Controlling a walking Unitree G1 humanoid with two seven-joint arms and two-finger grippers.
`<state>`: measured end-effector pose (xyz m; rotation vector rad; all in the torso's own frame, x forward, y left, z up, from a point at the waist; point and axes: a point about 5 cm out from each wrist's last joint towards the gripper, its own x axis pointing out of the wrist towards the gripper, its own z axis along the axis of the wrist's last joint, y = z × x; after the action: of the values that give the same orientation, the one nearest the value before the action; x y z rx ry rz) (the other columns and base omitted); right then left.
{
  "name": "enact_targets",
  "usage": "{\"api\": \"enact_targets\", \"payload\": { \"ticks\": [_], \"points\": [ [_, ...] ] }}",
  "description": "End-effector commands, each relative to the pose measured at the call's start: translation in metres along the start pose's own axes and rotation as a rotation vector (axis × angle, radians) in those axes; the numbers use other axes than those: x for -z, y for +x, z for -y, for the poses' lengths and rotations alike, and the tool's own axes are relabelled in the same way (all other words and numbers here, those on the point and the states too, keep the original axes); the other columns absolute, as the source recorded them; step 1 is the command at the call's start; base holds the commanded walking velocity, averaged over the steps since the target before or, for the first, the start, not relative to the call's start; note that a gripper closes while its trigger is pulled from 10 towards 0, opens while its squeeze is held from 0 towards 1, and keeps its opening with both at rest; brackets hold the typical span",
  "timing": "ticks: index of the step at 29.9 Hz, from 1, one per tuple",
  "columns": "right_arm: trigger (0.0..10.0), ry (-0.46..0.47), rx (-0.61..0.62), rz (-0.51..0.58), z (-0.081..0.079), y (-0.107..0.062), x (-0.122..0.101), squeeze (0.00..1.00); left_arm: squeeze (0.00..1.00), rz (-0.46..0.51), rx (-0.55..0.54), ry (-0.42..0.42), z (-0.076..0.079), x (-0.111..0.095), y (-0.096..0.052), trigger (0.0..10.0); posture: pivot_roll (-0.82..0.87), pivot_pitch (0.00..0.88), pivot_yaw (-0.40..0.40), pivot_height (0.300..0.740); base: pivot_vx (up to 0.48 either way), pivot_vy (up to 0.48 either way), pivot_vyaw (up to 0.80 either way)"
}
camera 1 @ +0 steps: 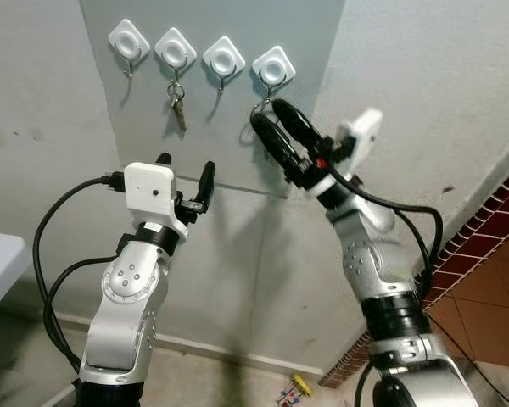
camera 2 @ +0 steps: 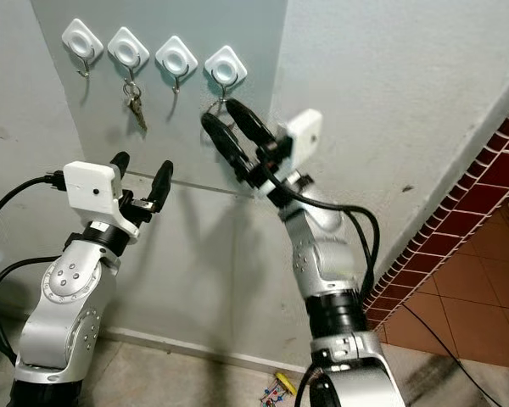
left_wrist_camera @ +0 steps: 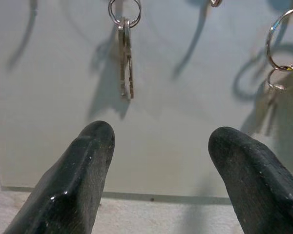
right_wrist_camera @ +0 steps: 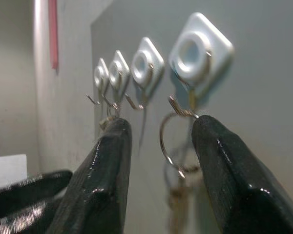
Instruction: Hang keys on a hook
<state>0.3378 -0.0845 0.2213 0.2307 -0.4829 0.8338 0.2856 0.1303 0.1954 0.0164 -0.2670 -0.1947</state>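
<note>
You are looking at a corner of a home, by the look of an entry or hallway. A grey panel (camera 1: pixel 212 93) on the rough plastered wall (camera 1: pixel 424 93) carries a row of four white stick-on hooks (camera 1: pixel 225 58), two with sets of keys (camera 1: pixel 177 106) hanging from them (the usual spot by a door). Low on the right runs a red brick skirting (camera 2: pixel 458 220) above terracotta floor tiles (camera 2: pixel 475 305).
</note>
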Motion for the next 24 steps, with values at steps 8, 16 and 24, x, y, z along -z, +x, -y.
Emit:
{"api": "enact_targets", "payload": {
  "ticks": [8, 16, 24],
  "points": [
    [10.0, 0.007, 0.045, -0.152, -0.003, -0.031, 0.037, 0.0, 0.0, -0.08, -0.057, 0.027, -0.004, 0.028, -0.01, 10.0, -0.02, 0.0, -0.066, 0.74, 0.0, 0.0, 0.0],
    [10.0, 0.037, 0.243, -0.404, 0.005, -0.092, 0.094, 0.0, 0.0, -0.294, -0.15, 0.068, -0.015, 0.099, -0.042, 10.0, -0.02, 0.0, -0.063, 0.74, 0.0, 0.0, 0.0],
    [10.0, 0.038, 0.454, -0.68, 0.007, -0.153, 0.133, 0.0, 0.0, -0.493, -0.188, 0.079, -0.02, 0.157, -0.079, 10.0, -0.04, 0.0, -0.05, 0.74, 0.0, 0.0, 0.0]
  ]
}}
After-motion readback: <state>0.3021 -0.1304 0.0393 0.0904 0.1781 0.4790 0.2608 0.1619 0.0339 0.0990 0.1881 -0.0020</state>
